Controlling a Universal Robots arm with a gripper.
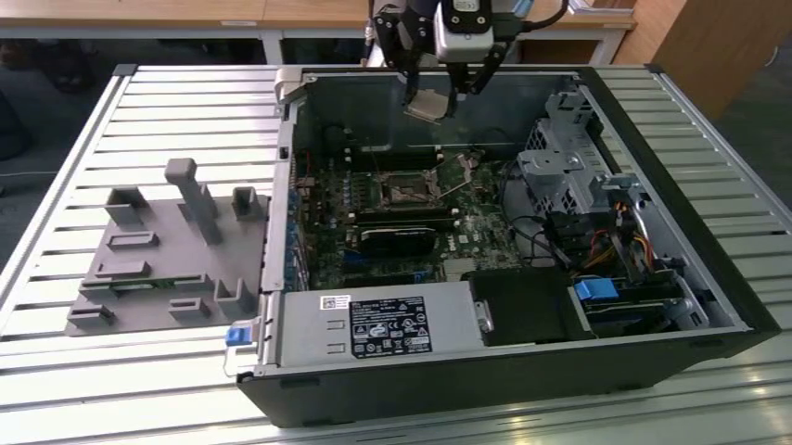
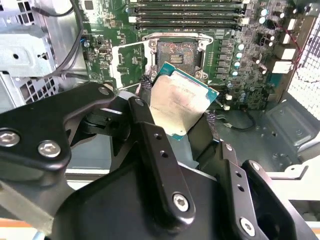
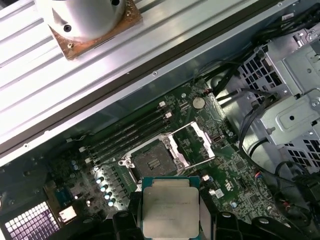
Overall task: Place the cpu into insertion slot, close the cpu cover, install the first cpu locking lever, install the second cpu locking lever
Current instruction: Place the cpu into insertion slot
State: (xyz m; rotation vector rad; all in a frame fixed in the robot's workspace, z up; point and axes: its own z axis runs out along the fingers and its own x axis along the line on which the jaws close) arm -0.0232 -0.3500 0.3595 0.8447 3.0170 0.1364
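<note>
Two black fingers (image 2: 148, 127) of the gripper (image 2: 177, 102) are closed on opposite edges of the cpu (image 2: 184, 97), so its pale metal top faces up to the wrist and its flat faces stay free. I judge this hold is chosen so that the underside can meet the socket without the fingers in the way. The cpu hangs in the air above the insertion slot (image 2: 176, 52) and a little to one side of it, not touching it, and in the exterior view it looks slightly tilted. The insertion slot itself is empty in both wrist views. Just beside the slot, the cpu cover (image 2: 131, 62) lies swung open with its square cut-out over the green board, which leaves the slot uncovered for the chip. Near the slot on its other side run the long memory slots (image 2: 185, 10). All of this sits on the motherboard (image 3: 240, 160) inside the open computer case (image 1: 495, 380). The case also holds a power supply (image 1: 377, 324), a metal drive cage (image 1: 563, 176) and bundles of cables (image 1: 619, 246) around the slot. Well apart from the slot, toward the exterior view's left, a grey holder plate (image 1: 136, 278) rests on the slatted worktop (image 1: 74, 389).
</note>
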